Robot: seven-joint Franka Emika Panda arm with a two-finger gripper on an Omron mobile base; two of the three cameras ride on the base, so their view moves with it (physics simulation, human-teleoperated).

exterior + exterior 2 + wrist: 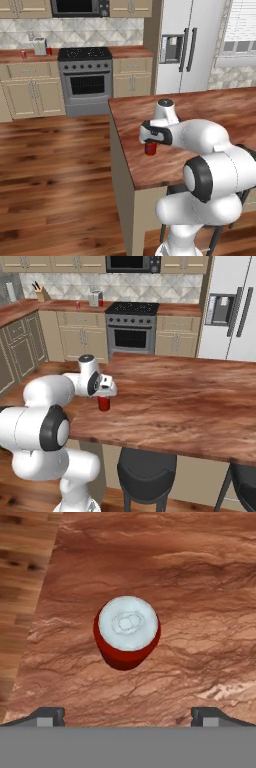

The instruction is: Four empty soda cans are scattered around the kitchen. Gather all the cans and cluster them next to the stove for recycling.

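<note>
Wooden island worktop (175, 401); red soda can (127, 632) upright near its left edge, tool (128, 714) directly above, jaws wide, gripping nothing

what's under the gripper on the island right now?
A red soda can stands upright on the wooden island counter, directly below the open gripper, near the counter's edge. Its silvery top faces the hand camera. The patch of counter beneath the can is covered.

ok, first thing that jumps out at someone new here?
The white arm bent over the island counter, its open gripper poised right above an upright red soda can near the counter's edge. Behind, the stove sits on the far wall, with two more red cans flanking a toaster.
</note>
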